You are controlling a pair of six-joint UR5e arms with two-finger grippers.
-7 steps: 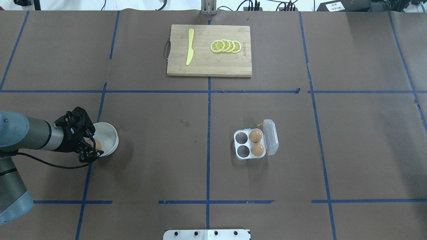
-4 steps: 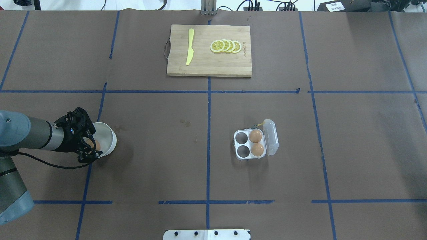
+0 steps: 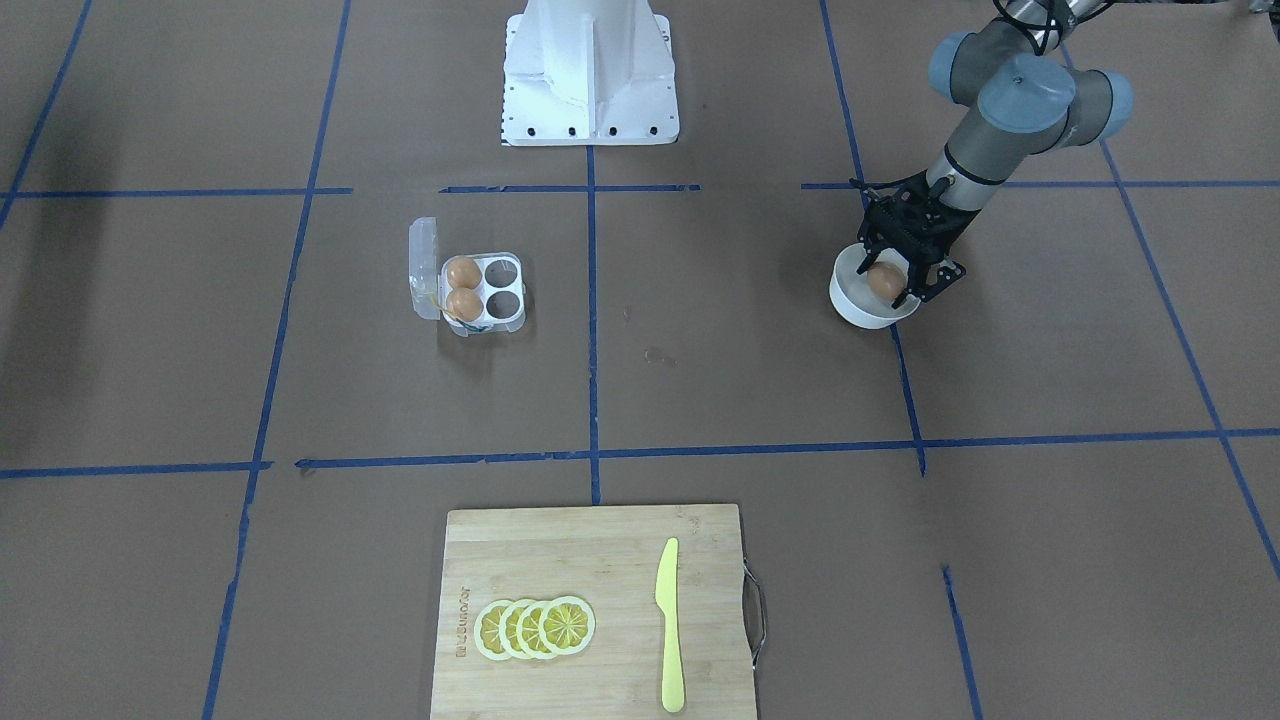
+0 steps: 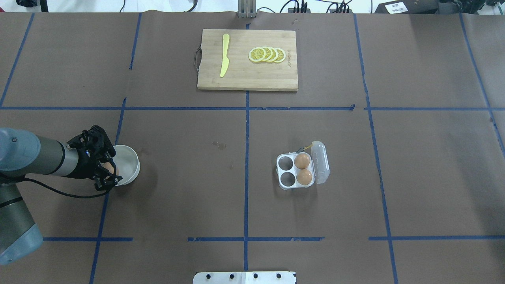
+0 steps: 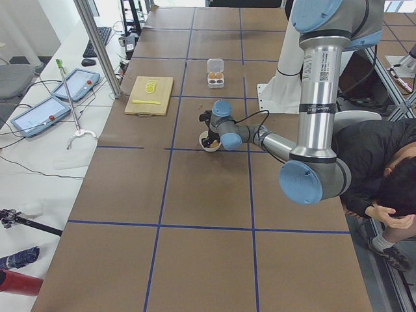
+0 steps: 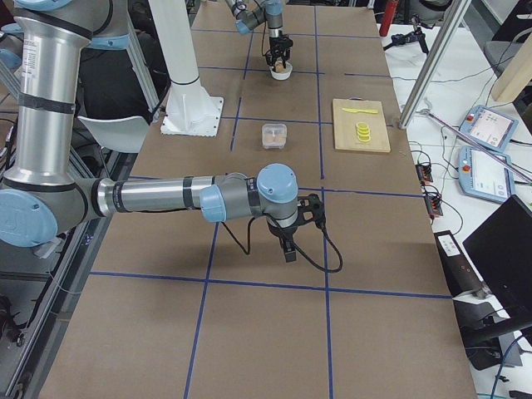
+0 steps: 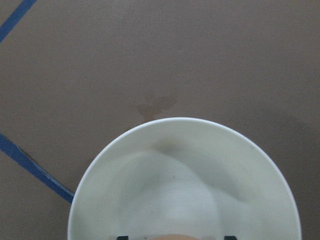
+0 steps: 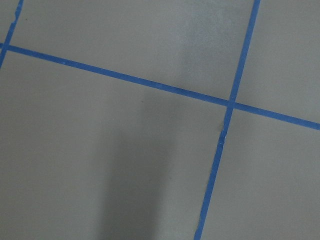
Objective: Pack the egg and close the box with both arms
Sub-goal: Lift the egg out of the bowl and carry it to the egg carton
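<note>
The left gripper (image 4: 107,170) clasped the egg (image 3: 884,281) at the white bowl (image 4: 134,157), while the open box (image 4: 320,163) lay well off to its right, empty cells nearest; the right gripper (image 6: 289,245) was open.

Bare table (image 4: 197,177) between bowl (image 4: 128,162) and box (image 4: 285,179)

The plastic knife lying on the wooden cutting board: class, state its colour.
Yellow. The slim plastic knife shows best in the overhead exterior view.

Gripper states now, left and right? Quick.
Left gripper: closed on the egg, over the white bowl.
Right gripper: open; seen only from the side view.
</note>
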